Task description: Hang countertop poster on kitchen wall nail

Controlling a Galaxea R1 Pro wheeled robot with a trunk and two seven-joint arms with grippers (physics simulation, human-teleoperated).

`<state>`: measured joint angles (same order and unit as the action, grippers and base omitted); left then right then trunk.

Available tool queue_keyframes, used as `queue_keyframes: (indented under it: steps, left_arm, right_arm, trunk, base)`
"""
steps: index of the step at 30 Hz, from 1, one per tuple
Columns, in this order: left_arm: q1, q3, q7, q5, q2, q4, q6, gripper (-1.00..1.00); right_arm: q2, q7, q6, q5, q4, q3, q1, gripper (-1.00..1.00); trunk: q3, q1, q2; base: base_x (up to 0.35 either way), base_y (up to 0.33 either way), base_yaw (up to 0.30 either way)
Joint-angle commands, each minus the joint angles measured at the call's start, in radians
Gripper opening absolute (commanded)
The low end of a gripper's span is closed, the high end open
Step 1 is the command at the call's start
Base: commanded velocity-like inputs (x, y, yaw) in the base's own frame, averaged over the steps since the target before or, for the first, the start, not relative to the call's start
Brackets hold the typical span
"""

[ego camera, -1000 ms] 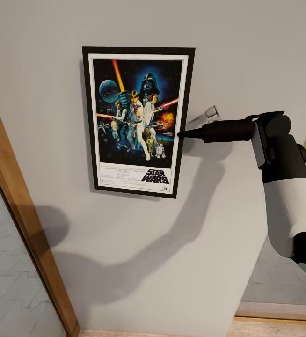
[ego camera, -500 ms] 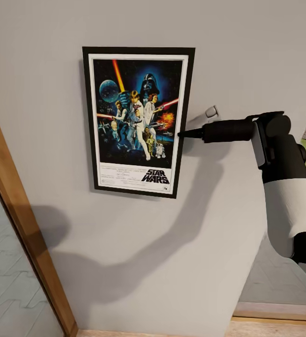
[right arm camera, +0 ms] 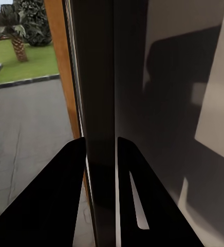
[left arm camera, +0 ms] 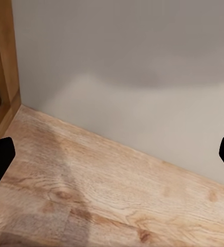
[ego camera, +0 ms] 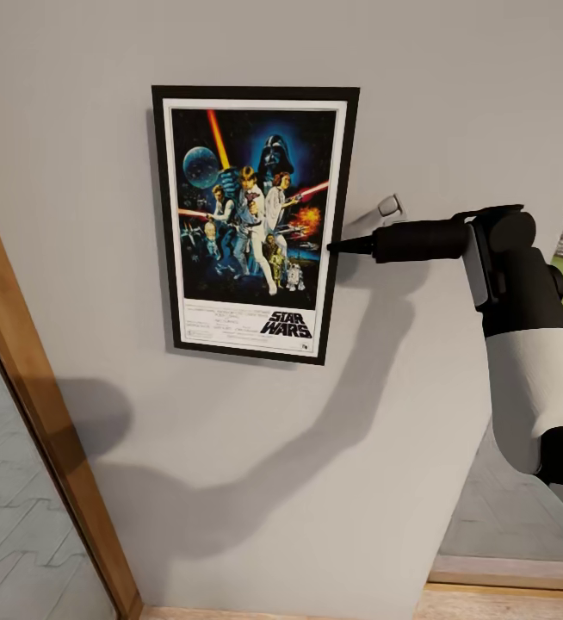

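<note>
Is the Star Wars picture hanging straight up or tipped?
Nearly straight up. The poster sits flat against the wall, leaning very slightly, with the right claw pinching its edge.

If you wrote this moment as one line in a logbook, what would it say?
poster: upright, flat against wall | right gripper: shut on poster's right edge | left gripper: open, over wooden floor

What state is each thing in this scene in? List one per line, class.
Poster: upright against the wall, gripped at its right edge.
Right end effector: shut on the poster's frame.
Left end effector: open, holding nothing, pointing at the wooden floor.
Wall: plain and pale grey, arm's shadow across it.
</note>
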<state>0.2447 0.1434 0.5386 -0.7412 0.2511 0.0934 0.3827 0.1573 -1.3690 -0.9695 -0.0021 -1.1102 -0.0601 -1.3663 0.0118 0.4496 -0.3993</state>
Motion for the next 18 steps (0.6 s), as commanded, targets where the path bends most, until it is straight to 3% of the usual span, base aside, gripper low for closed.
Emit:
queue_keyframes:
  steps: [1,18]
  left_arm:
    - [0.001,0.008,0.003,-0.009,0.000,-0.001,0.004,1.00]
    - [-0.001,0.006,0.006,-0.010,0.001,-0.001,0.003,1.00]
  right_arm:
    - [0.001,-0.004,-0.011,-0.001,0.000,-0.001,-0.001,-1.00]
    - [0.002,-0.002,-0.009,0.002,0.001,0.002,-0.001,-1.00]
  trunk:
    - [0.000,0.000,-0.001]
    - [0.000,0.000,-0.001]
  base:
    - [0.000,0.000,0.000]
    - [0.000,0.000,0.000]
